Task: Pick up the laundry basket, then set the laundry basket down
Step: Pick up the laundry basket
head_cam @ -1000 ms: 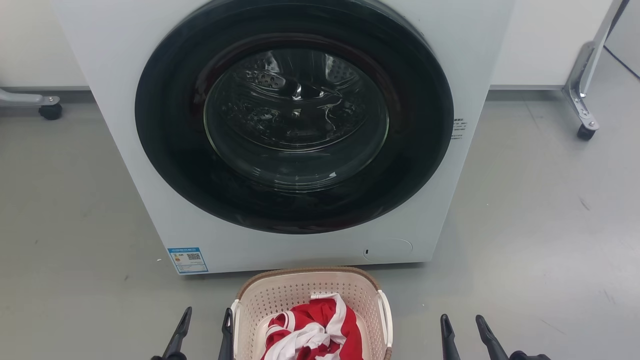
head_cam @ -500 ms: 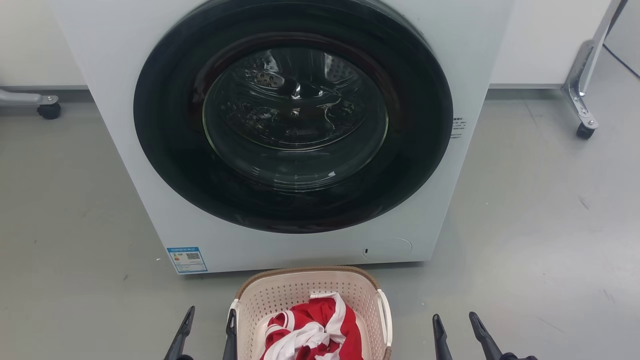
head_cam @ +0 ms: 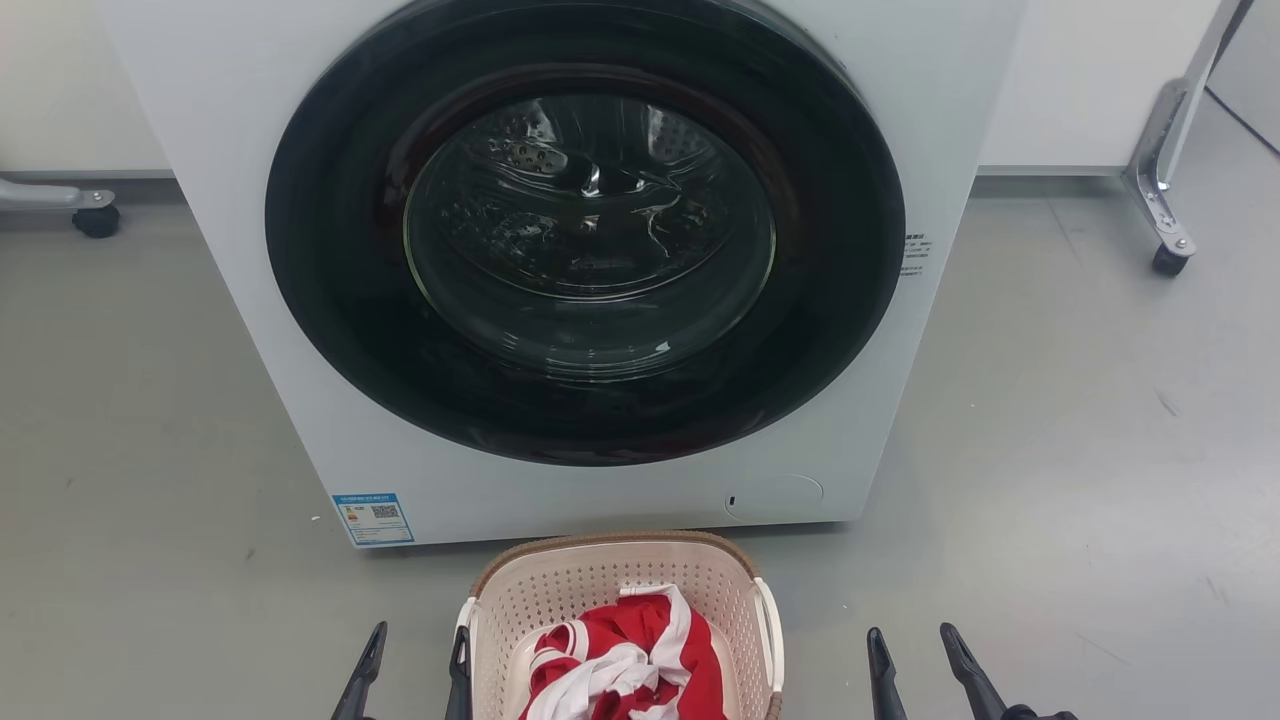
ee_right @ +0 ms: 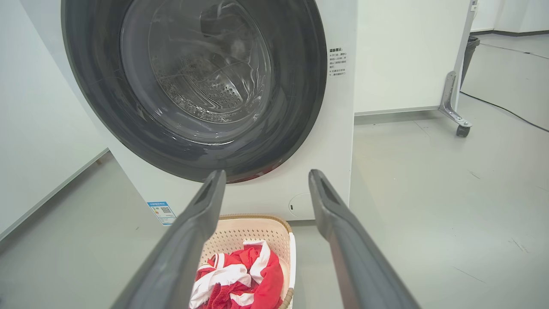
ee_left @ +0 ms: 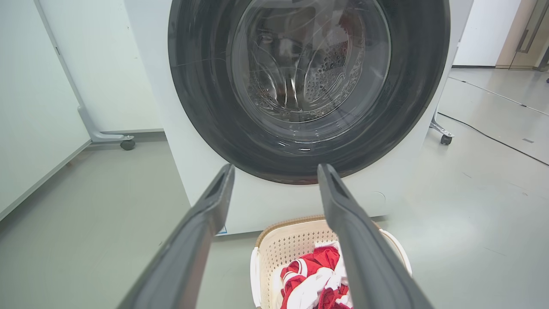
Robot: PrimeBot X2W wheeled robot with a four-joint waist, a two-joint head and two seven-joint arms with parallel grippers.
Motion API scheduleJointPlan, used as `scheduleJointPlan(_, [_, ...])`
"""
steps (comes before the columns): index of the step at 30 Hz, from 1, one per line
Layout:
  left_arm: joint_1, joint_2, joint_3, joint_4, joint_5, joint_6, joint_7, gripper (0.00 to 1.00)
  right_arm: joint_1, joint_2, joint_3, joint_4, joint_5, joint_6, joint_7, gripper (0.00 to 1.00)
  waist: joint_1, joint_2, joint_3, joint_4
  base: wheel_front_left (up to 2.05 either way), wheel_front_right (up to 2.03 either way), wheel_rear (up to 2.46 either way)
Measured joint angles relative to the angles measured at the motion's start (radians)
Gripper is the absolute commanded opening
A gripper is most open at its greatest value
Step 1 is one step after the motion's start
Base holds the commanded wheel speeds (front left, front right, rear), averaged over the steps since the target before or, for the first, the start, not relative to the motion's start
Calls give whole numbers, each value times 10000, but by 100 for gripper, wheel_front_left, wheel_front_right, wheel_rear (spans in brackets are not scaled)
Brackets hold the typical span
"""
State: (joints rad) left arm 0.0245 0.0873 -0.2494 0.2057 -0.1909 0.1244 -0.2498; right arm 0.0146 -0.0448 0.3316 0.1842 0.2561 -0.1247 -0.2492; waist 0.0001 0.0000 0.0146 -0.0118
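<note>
Two grippers, left (head_cam: 420,635) and right (head_cam: 909,633), stand with fingers parted and nothing held. The laundry basket (head_cam: 600,578) rests on the floor (head_cam: 1050,500) between them, before the washing machine (head_cam: 600,500); its left handle (head_cam: 470,615) lies just beside the left gripper's inner finger (contact cannot be told), and its right handle (head_cam: 769,612) is well apart from the right gripper. The lift is judged not yet begun: each gripper should straddle its own handle and close at matching height, and both should then rise together so the red-and-white garment (head_cam: 640,650) stays level.
</note>
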Motion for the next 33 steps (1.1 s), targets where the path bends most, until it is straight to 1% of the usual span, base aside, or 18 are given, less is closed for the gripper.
scheduleJointPlan(19, [38,-46,48,13,2,0,0,100,21,0,31,-65,2,0,-2,100,-1,0,63,1,0,0,0])
scheduleJointPlan(33, [-64,-67,90,-100,15,0,0,100,-130,-2,159,-274,-12,0,-2,100,0,0,969,-33,0,0,0])
